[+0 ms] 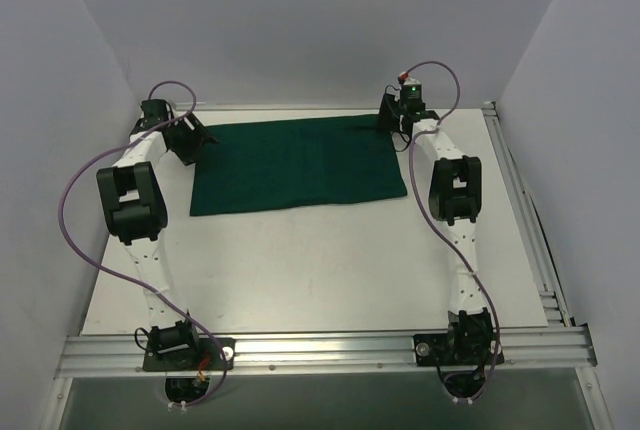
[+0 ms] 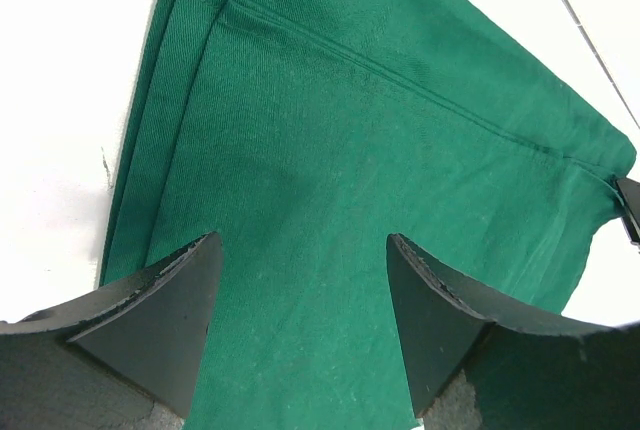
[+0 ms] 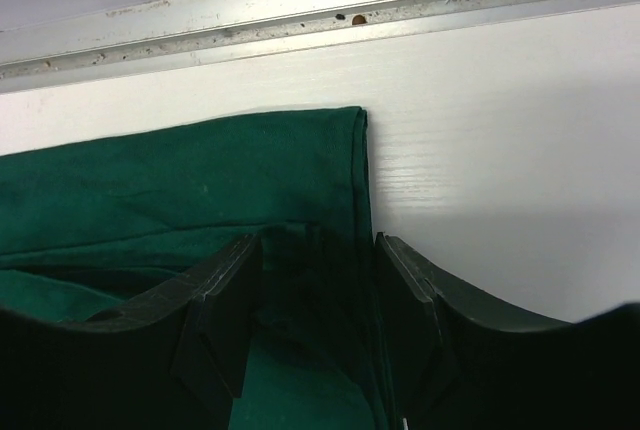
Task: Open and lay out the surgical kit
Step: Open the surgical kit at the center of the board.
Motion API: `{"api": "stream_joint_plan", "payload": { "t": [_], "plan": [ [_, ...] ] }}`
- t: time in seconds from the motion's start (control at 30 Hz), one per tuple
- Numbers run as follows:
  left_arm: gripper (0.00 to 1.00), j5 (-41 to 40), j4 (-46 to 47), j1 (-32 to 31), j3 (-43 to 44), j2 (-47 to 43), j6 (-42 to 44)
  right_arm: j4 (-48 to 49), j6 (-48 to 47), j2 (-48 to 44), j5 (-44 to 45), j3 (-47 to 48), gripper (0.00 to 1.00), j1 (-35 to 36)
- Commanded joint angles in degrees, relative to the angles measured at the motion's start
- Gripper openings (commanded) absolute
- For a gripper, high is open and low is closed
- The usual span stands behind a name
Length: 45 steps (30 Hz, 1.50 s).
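Observation:
The surgical kit [image 1: 300, 165] is a dark green cloth folded into a flat rectangle at the far middle of the white table. My left gripper [image 1: 190, 140] hovers over its far left corner. In the left wrist view its jaws [image 2: 303, 240] stand open above the layered cloth [image 2: 350, 130], with nothing between them. My right gripper [image 1: 392, 120] is at the far right corner. In the right wrist view its jaws [image 3: 318, 240] straddle the hemmed edge of the cloth [image 3: 200, 180], part open around a dark fold bunched up between them.
An aluminium rail [image 3: 330, 10] runs along the table's far edge just beyond the cloth. Another rail [image 1: 520, 200] lines the right side, and the arms' mounting rail [image 1: 320, 350] crosses the near edge. White walls enclose the table on three sides.

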Motion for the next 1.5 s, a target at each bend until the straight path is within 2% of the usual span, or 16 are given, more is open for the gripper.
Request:
{"api": "stream_joint_plan", "payload": {
  "t": [0.0, 0.17, 0.37, 0.47, 0.63, 0.77, 0.93, 1.2, 1.37, 1.4, 1.47],
  "plan": [
    [0.75, 1.28, 1.84, -0.09, -0.25, -3.41, -0.35, -1.72, -1.00, -5.61, 1.20, -0.65, 0.49, 0.86],
    [0.75, 1.54, 1.93, -0.01, -0.25, -3.32, -0.26, -1.98, -1.70, -6.05, 2.78, -0.38, 0.45, 1.74],
    [0.75, 2.24, 2.01, -0.01, 0.10, -2.97, -0.52, -2.25, -0.82, -5.08, 2.35, 1.02, 0.32, 1.65],
    [0.75, 2.42, 1.93, 0.08, 0.01, -2.88, -0.35, -2.07, -0.47, -4.91, 2.26, 1.20, 0.17, 1.65],
    [0.75, 2.68, 2.01, 0.08, -0.34, -2.97, -0.43, -2.60, -0.29, -4.38, 0.94, 3.48, 0.00, 1.56],
    [0.74, 1.90, 1.23, -0.01, -0.34, -3.58, -0.70, -3.12, 0.23, -7.01, 0.50, 3.66, 0.00, 2.26],
    [0.72, 1.63, -0.09, 0.08, -0.25, -4.90, -0.96, -3.47, 3.21, -14.12, -0.64, -2.66, 0.00, 3.85],
    [0.72, 1.98, -0.71, 0.70, 1.06, -6.22, -2.19, -7.17, 5.42, -16.86, -1.43, -6.27, 0.00, 4.11],
    [0.72, 2.59, -0.18, 0.96, 0.01, -6.57, -2.28, -8.13, 6.12, -16.33, -1.26, -7.24, 0.03, 4.29],
    [0.72, 2.68, -0.01, 0.96, -0.25, -6.49, -2.37, -8.66, 6.47, -16.16, -1.52, -7.24, 0.08, 4.29],
    [0.72, 2.69, 0.34, 1.14, -0.78, -6.66, -2.45, -10.42, 6.82, -15.72, -1.69, -7.32, 0.10, 4.29]
  ]
}}
